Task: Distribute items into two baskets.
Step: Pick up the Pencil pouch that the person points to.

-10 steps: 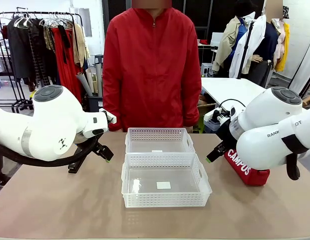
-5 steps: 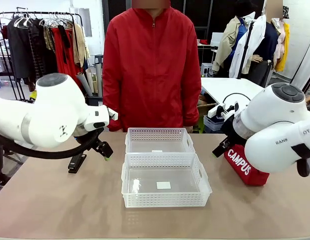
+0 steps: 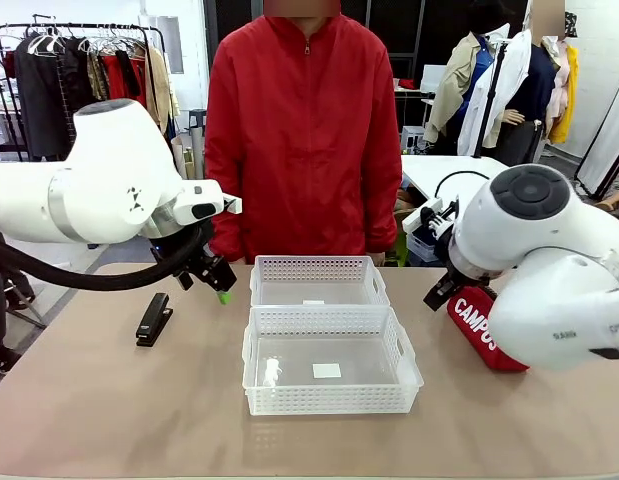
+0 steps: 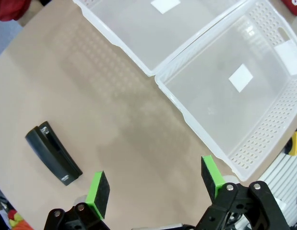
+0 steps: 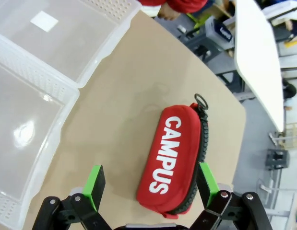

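The black stapler (image 3: 154, 318) lies on the table left of the two baskets, and shows too in the left wrist view (image 4: 53, 154). My left gripper (image 3: 217, 284) hangs open between the stapler and the far basket (image 3: 319, 266), holding nothing (image 4: 155, 184). The larger near basket (image 3: 329, 398) touches the far one; both hold only small white labels. At the right lies the red "CAMPUS" pouch (image 3: 477, 322), partly behind my right arm. My right gripper (image 3: 435, 296) is open above it, and the pouch (image 5: 174, 160) lies between and beyond its green fingertips (image 5: 94, 184).
A person in a red jacket (image 3: 304, 130) stands at the far edge, hands down. The left wrist view shows the far basket (image 4: 114, 43) and near basket (image 4: 263, 139). In the right wrist view these baskets (image 5: 112, 40) (image 5: 52, 148) lie left of the pouch.
My left arm has risen and swung right, uncovering the stapler; its gripper now sits nearer the far basket. The right arm has turned and lifted above the pouch. Both grippers stayed open.
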Robot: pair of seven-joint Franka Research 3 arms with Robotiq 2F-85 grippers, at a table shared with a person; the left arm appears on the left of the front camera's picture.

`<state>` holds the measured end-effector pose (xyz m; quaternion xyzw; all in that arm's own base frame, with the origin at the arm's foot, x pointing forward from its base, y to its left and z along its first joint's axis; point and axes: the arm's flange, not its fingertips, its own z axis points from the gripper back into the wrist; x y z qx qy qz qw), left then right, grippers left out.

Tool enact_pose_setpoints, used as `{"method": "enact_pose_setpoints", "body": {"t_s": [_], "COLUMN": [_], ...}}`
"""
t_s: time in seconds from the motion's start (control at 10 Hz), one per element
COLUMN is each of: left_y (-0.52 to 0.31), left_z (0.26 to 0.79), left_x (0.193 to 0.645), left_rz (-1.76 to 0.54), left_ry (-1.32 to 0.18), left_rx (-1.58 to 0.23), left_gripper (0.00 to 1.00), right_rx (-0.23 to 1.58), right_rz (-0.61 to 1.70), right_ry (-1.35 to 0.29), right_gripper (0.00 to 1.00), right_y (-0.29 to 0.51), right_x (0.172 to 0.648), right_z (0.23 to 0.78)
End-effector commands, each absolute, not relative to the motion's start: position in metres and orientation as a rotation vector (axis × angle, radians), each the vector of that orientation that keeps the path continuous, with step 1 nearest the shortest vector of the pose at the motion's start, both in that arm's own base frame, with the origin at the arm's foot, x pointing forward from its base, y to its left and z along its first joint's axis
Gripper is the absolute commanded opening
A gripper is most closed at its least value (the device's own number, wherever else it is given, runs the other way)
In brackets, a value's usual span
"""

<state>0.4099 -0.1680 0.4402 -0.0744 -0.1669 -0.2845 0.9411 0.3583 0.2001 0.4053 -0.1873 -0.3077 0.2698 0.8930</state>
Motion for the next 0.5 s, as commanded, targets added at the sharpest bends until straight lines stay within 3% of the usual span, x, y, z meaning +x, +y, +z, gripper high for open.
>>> {"method": "enact_pose_setpoints", "body": {"t_s": [0.0,0.4], "left_y": [-0.1713,-0.1713], "left_z": [0.4387,0.4387], "left_x": [0.4061,0.4061], "left_rz": [-0.591,-0.591], "left_ry": [-0.347,-0.347], "left_rx": [-0.137,-0.137], "left_gripper": [1.0,1.0], "right_rx": [-0.375,-0.375], "right_rz": [0.571,0.571], "right_ry": [-0.644,-0.644], "right_gripper": [1.0,1.0], "right_y": [0.1906,0.1906], "right_x": [0.3646,0.3646], "right_z": [0.4086,0.4086]}}
